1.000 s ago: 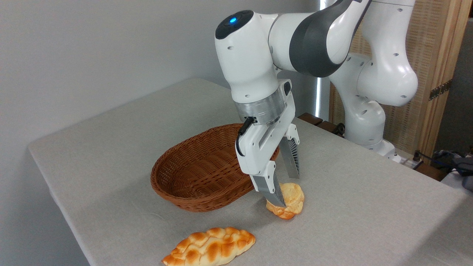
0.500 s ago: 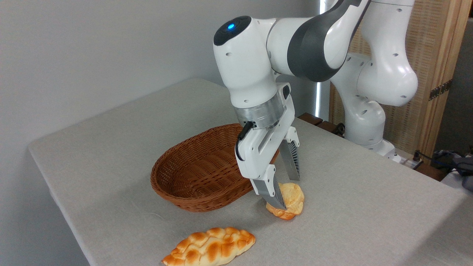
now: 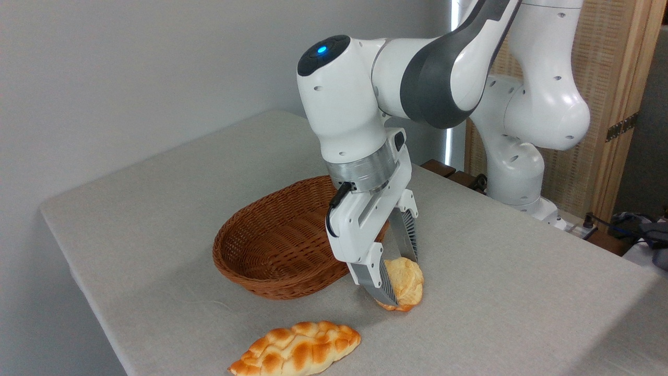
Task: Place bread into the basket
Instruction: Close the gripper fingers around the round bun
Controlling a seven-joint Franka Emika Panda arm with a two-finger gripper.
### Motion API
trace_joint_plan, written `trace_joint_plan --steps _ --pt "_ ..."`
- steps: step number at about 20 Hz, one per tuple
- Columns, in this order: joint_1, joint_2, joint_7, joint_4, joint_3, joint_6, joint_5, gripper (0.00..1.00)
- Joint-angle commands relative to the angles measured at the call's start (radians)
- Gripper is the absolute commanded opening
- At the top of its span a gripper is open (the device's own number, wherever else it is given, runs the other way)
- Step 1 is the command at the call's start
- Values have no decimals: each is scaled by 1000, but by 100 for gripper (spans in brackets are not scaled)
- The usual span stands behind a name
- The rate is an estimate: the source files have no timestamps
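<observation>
Bread [image 3: 406,282] between the two ribbed fingers [image 3: 377,281] of the end effector [image 3: 395,275], tilted on edge, resting on the grey bench [image 3: 156,209]. Fingers open on both sides. Just left, nearly touching: brown wicker basket [image 3: 271,250], nothing inside. Nearer the front edge, apart, a long braided loaf [image 3: 296,350] lying flat.

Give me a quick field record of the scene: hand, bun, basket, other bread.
hand: tilted, fingers either side of the bun, open
small round golden bun: just right of the basket, on the table
oval brown woven wicker basket: upright, empty
long braided golden-orange loaf: lying on the grey table, front, untouched
</observation>
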Motion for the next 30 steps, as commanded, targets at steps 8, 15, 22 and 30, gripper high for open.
trace_joint_plan --steps 8,15,22,30 --pt "-10 -4 18 -14 7 11 18 57" --pt "-13 -4 18 -12 7 11 18 52" --pt "-13 -5 18 -11 5 11 18 47" --pt "-13 -14 6 11 5 20 7 46"
